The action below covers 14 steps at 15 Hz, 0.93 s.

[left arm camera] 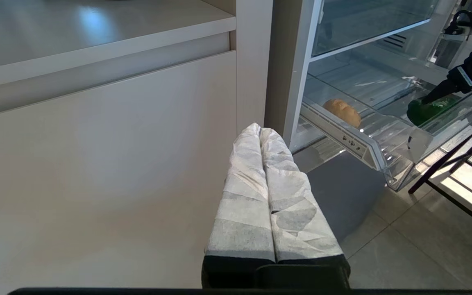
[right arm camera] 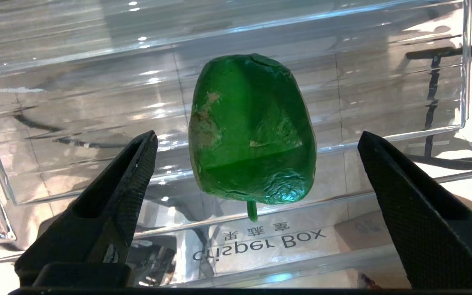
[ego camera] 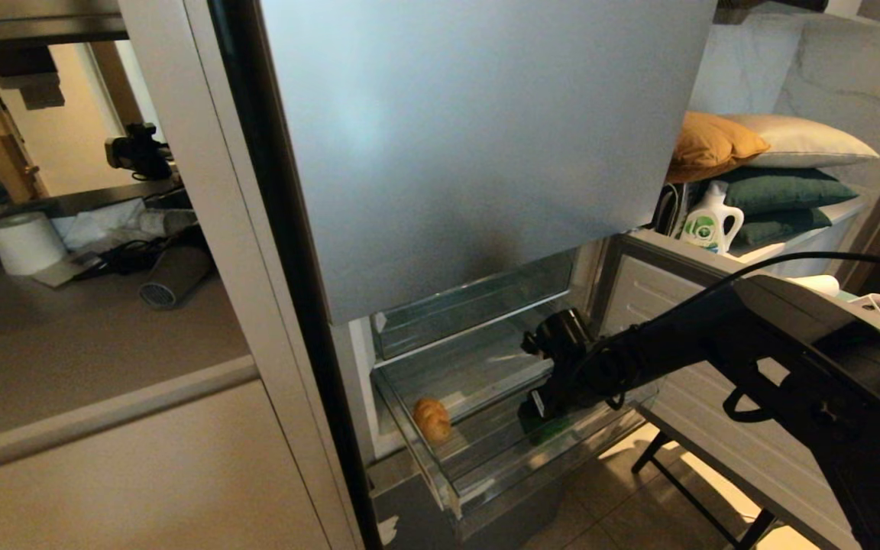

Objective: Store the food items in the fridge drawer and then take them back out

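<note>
The right gripper [right arm camera: 252, 196] hung over the bell pepper [right arm camera: 252, 131] on the fridge drawer [ego camera: 440, 473] floor, fingers spread either side across its long axis, untouched; the left gripper [left arm camera: 266, 164] idled, fingers pressed together.

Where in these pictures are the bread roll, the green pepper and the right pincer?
bread roll, head view, middle of its tan crust.
green pepper [right arm camera: 252, 131], right wrist view, centre of its body.
right pincer [right arm camera: 256, 151], right wrist view, midway between fingertips.

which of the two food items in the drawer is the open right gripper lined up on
The green bell pepper: it lies between the right gripper's open jaws, untouched. The tan bread roll sits apart at the fridge drawer's other end.
</note>
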{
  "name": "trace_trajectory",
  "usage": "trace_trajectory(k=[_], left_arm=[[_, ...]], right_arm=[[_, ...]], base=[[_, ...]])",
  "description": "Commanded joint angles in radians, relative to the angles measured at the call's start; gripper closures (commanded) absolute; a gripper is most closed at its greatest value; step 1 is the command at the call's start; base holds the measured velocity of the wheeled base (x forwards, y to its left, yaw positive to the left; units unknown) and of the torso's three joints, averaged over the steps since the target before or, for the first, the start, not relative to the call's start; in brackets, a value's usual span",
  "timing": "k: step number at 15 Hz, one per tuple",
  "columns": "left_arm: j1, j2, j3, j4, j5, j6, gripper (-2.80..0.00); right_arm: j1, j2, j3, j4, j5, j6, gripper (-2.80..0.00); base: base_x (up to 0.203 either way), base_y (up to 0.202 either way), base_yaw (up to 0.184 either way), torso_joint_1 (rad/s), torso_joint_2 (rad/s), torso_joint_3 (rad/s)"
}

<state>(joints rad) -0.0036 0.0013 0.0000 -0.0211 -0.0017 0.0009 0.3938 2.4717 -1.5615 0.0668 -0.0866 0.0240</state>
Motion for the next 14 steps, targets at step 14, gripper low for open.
trace_trajectory(k=[14], left_arm=[[0.001,0.0,0.011,0.0,0.0,0.0,0.0]], right_arm=[[0.004,-0.402,0.084,0.011,-0.002,-0.008,-2.8]], base=[[0.0,0.0,0.0,0.0,0.0,0.0]])
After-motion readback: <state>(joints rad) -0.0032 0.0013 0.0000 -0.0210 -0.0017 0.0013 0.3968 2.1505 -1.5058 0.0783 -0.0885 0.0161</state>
